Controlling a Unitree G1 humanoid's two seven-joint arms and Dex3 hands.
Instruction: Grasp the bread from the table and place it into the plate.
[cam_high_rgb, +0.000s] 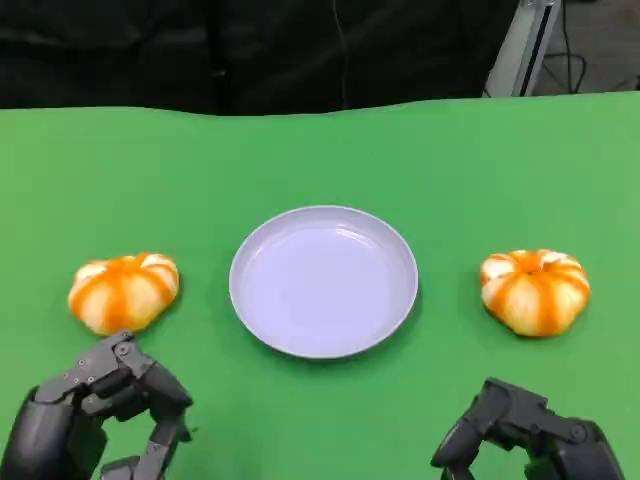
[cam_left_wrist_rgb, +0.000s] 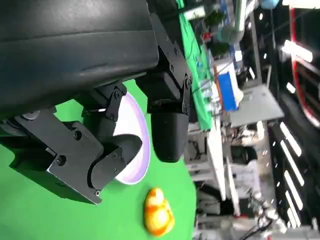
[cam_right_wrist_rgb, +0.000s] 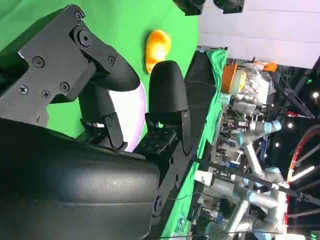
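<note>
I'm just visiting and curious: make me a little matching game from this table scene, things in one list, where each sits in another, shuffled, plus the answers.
Things:
1. plate
2. left bread
3. right bread
4. right hand

Places:
A. on the green cloth just ahead of the left hand
B. near edge of the table, holding nothing
C. middle of the table, nothing in it
D. on the cloth to the plate's right, ahead of the right hand

Pairs: 1-C, 2-A, 3-D, 4-B
</note>
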